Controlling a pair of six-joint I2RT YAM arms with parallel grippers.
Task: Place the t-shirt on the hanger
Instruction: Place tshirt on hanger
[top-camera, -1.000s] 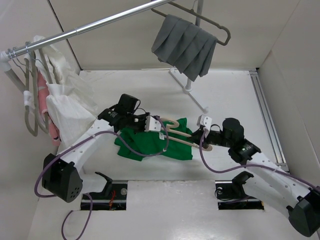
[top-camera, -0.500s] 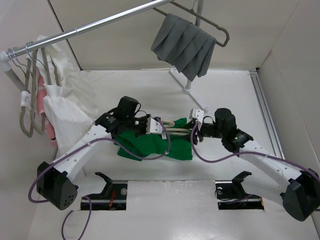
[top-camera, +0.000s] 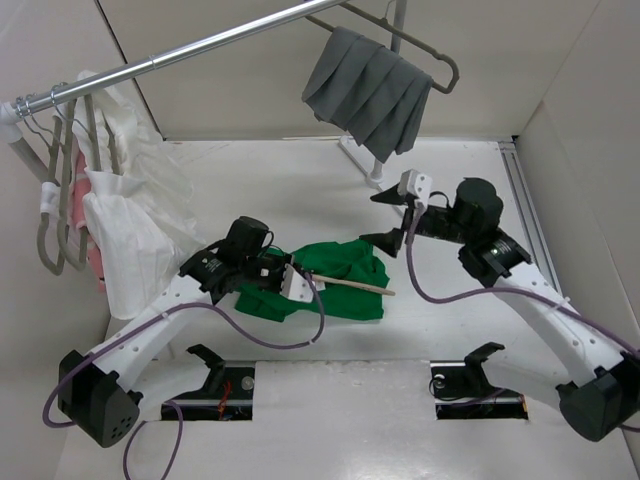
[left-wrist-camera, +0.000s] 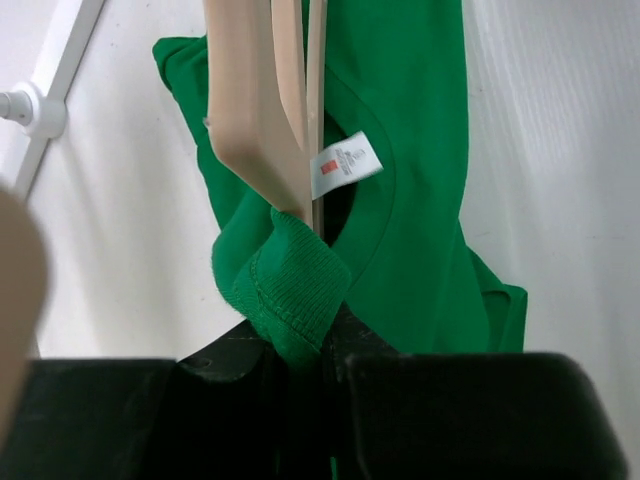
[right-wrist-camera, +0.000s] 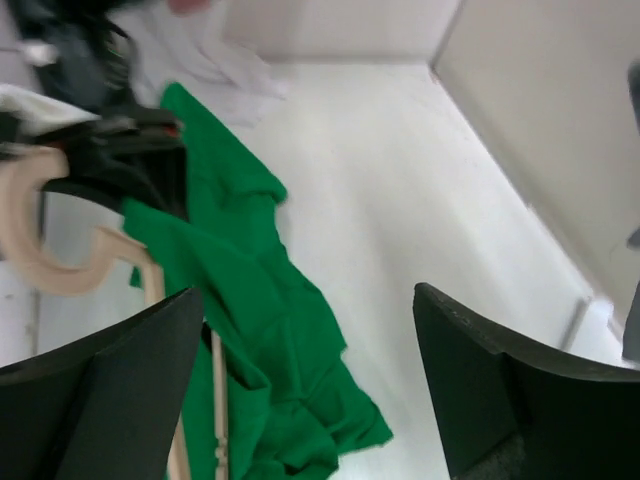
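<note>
The bright green t-shirt lies crumpled on the white table. My left gripper is shut on its ribbed collar, which bunches between the jaws. The white neck label shows just beyond. The beige hanger runs through the neck opening, and its thin bar sticks out to the right over the shirt. My right gripper hangs open above the table, behind and to the right of the shirt, holding nothing. In its wrist view the hanger's hook and the t-shirt lie to the left below the open gripper.
A metal rail crosses the back, carrying a grey pleated cloth on a grey hanger. White and pink garments hang at the left. The rack's white foot stands behind the right gripper. Walls close in on the right and back.
My right gripper has opened, let go of the hanger and risen back to the right. The left gripper has drawn the collar toward the near left, and the hanger now lies low across the shirt.
</note>
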